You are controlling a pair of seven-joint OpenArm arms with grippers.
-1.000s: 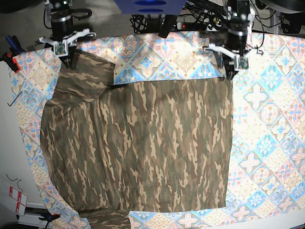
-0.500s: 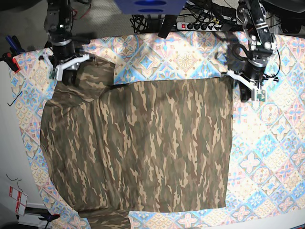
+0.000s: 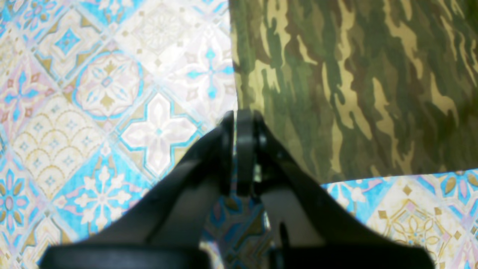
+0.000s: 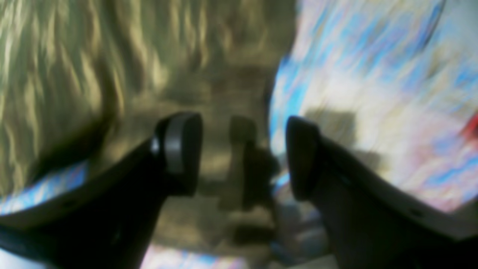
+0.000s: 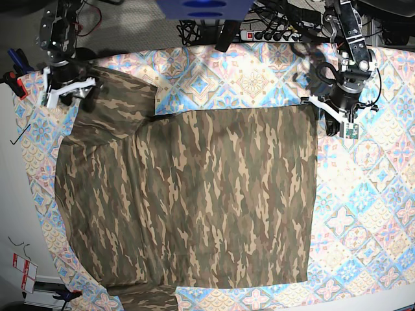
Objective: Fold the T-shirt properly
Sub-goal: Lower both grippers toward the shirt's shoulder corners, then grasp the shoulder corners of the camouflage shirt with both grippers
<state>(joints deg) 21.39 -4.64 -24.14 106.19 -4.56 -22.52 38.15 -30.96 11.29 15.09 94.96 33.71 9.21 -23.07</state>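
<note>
Camouflage cloth, soft and thin, covers most of the tablecloth (image 5: pixel 363 194): the T-shirt (image 5: pixel 194 201) lies spread flat, its near side running along the front edge of the table and one sleeve bunched up at the far corner on the base view's left.

Working back from that side, the body lies smooth, with only shallow ripples. The far straight edge is where the step seems to begin.

The left gripper (image 3: pixel 239 123) sits just beside the shirt's far corner, over bare tablecloth, its jaws pressed together with nothing between them. To take that corner well it probably has to part them and slide one finger under the single edge of fabric.

Farthest off, the right gripper (image 4: pixel 242 149) hovers at the bunched sleeve with its jaws apart and empty; the wrist picture is too blurred to say whether they touch the cloth. Flattening that sleeve first would likely give a cleaner fold, and both corners should lift together to keep the edge straight.
</note>
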